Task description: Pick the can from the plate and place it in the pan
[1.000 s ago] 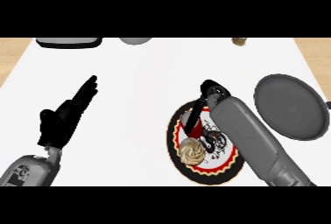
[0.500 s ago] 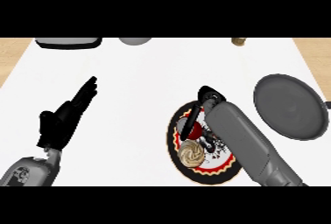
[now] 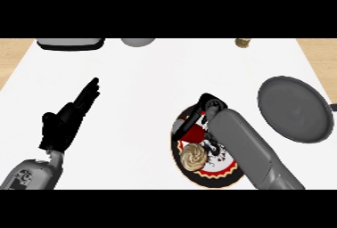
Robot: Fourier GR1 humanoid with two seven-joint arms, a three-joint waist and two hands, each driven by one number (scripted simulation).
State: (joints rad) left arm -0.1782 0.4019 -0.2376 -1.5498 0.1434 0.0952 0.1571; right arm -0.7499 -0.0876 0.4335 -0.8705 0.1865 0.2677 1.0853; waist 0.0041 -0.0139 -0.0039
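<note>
Head view, and it's the only view, so here goes. The right hand (image 3: 209, 108) comes in from the lower right on its grey forearm and sits over the far part of the plate (image 3: 220, 174), fingers curled down around the can (image 3: 195, 132). From what shows, the thumb side runs down the can's left flank, so I'd call that a grasp with the hand closed round it. The forearm covers most of the plate's right half.

The left hand (image 3: 66, 122) is well off toward the counter's left edge, fingers straight and pointing up and away, holding nothing, just resting there.

Surface is a white counter (image 3: 151, 80) with a wood-coloured strip showing at both far corners. The plate has a dark rim with a red and cream pattern. Along the far edge there's a dark tray-like thing (image 3: 70, 43) at the left, a grey rounded object (image 3: 138, 41) next to it, and a small brownish item (image 3: 243, 42) further right. The grey pan (image 3: 293, 109) is near the right edge, just beside the plate but not touching it.

The can is red with a light grey end, on the plate. A good part of it shows left of the fingers, so I can tell it lies on its side, its long axis running roughly left to right. A tan swirly thing (image 3: 194, 155) sits on the plate nearer the robot.
</note>
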